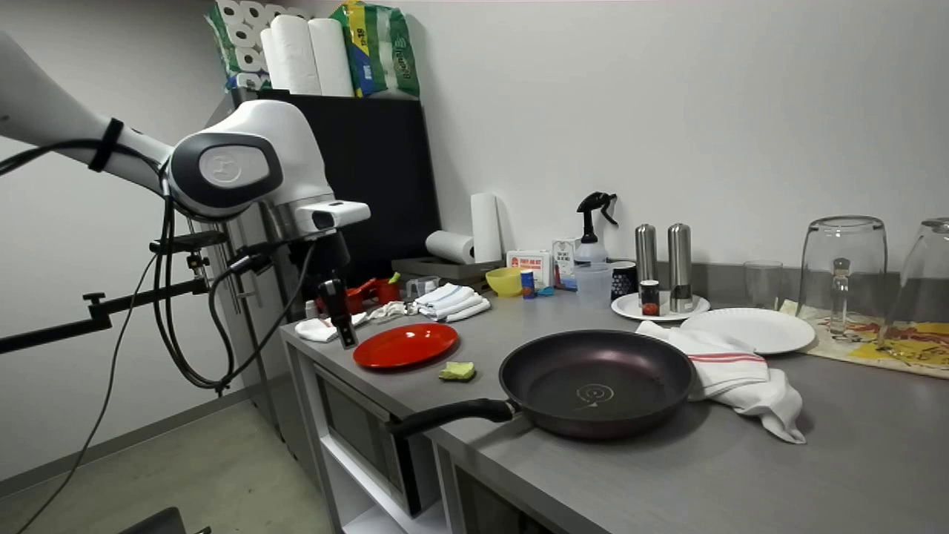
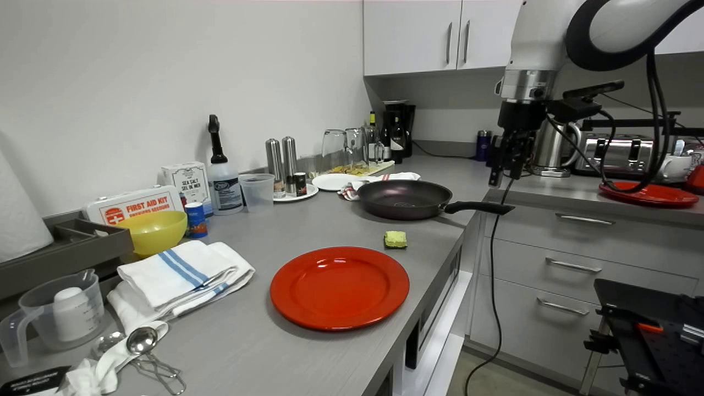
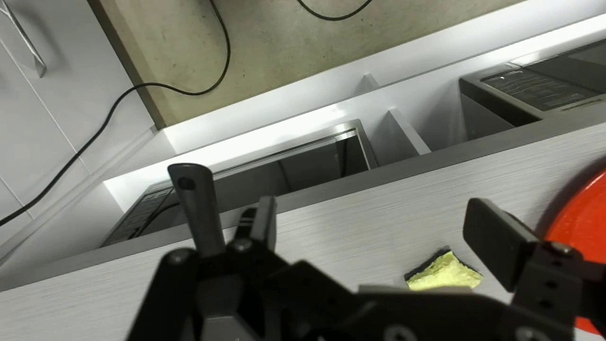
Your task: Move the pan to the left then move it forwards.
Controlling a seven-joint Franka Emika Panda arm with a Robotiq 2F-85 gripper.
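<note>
The pan (image 1: 593, 393) sits on the grey tabletop (image 1: 838, 482), its long handle (image 1: 460, 412) reaching out past the front edge. A red-striped towel (image 1: 730, 371) lies bunched at the pan's rim (whether the two touch I cannot tell), with a white plate (image 1: 771, 330) just behind the towel. On the opposite side come a yellow sponge (image 2: 395, 239), near the handle, and then the red plate (image 2: 339, 288), close to that edge. Toward the wall (image 1: 563, 111), another white plate (image 1: 627, 306) carries two metal grinders (image 1: 679, 263), with a clear plastic cup (image 2: 257, 193) just beside it. Between that row and the pan runs bare grey surface, reaching past the sponge toward folded towels (image 2: 176, 275). The pincer (image 3: 371, 220) hangs apart from the handle, its fingers (image 3: 497, 246) spread wide.
</note>
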